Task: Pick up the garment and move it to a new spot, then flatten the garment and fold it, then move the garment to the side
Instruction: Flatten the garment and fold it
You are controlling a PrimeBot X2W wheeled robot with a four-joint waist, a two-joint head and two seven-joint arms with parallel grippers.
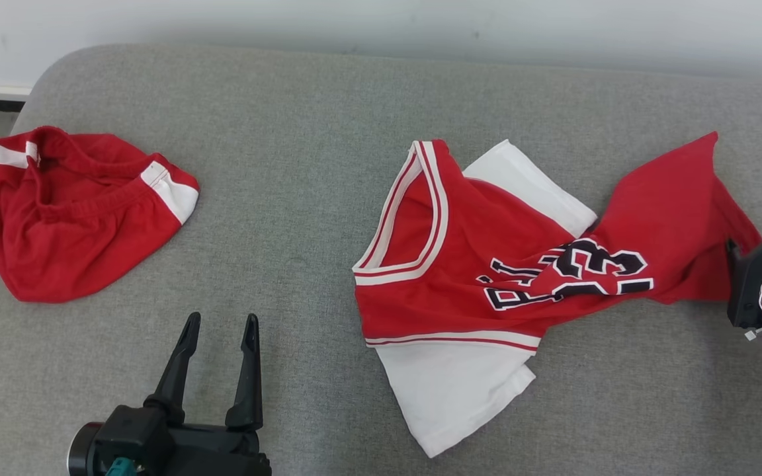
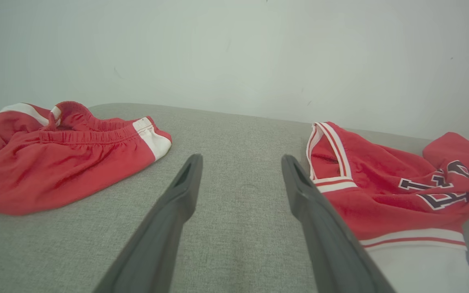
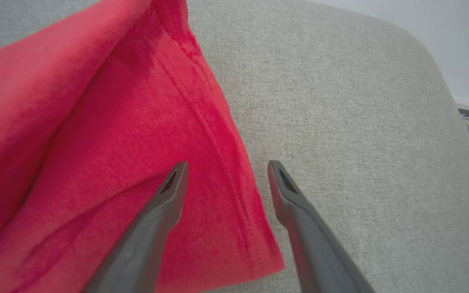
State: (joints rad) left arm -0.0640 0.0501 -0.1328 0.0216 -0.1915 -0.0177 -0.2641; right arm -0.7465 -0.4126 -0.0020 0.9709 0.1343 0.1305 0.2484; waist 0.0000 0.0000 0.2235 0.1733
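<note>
We judge the task barely begun. The jersey (image 1: 487, 277) lies crumpled on the gray cushion (image 1: 301, 132), its red body twisted over itself so the black lettering bunches. One white sleeve pokes out behind the collar and the other spreads toward the near edge. Nothing is flattened or folded, and we cannot tell whether it sits in its new spot. Flattening, folding and the move aside all look left to do. Well to the left of the jersey sits a heap of red shorts (image 1: 70, 211). Our right pincer (image 3: 227, 165) is at the jersey's right end, jaws spread and pinching nothing. It straddles the stitched hem, one finger over red cloth and the other over bare cushion; whether the tips touch the cloth we cannot tell. That arm comes in from the right of the jersey, angled down at the hem corner. Our left pincer (image 1: 221, 320) hovers to the left of the jersey, jaws also spread and empty, fingers pointing away from us over bare cushion between shorts and jersey.
</note>
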